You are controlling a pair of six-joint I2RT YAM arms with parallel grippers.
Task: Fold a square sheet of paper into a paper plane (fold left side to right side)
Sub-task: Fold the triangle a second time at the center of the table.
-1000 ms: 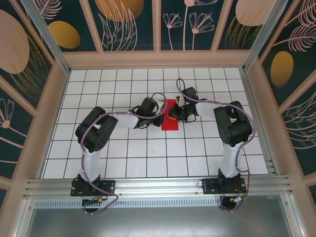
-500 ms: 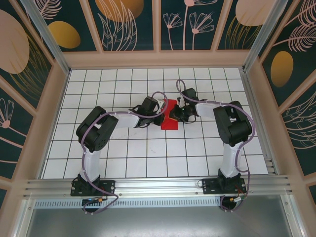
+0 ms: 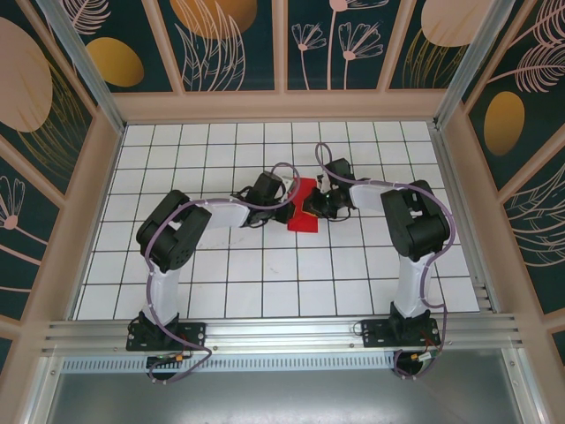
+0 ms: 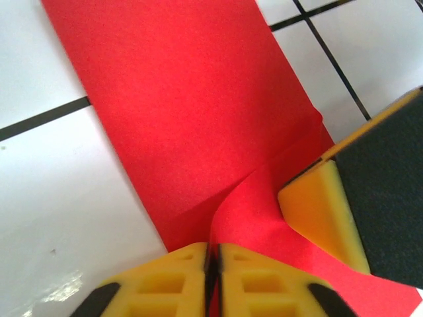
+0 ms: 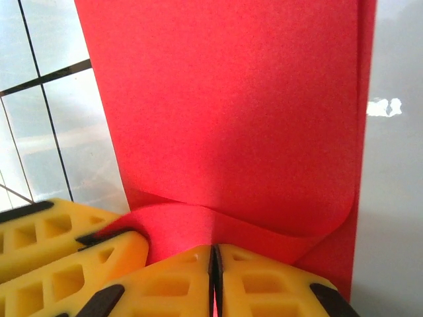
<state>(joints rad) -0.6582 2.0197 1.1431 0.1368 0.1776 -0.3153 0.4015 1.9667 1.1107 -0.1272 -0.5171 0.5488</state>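
The folded red sheet of paper (image 3: 303, 212) lies on the gridded counter (image 3: 265, 265). The left fingers (image 4: 172, 281) and the right fingers (image 5: 264, 284), side by side, are each slightly open at its lifted edge.

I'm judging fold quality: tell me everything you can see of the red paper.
The sheet of paper is thin, matte, plain bright red. It lies near the middle of the white gridded table as a narrow strip, seemingly folded over itself. Most lies flat; one end curls up, where the left gripper and right gripper, side by side, are each slightly open at it.
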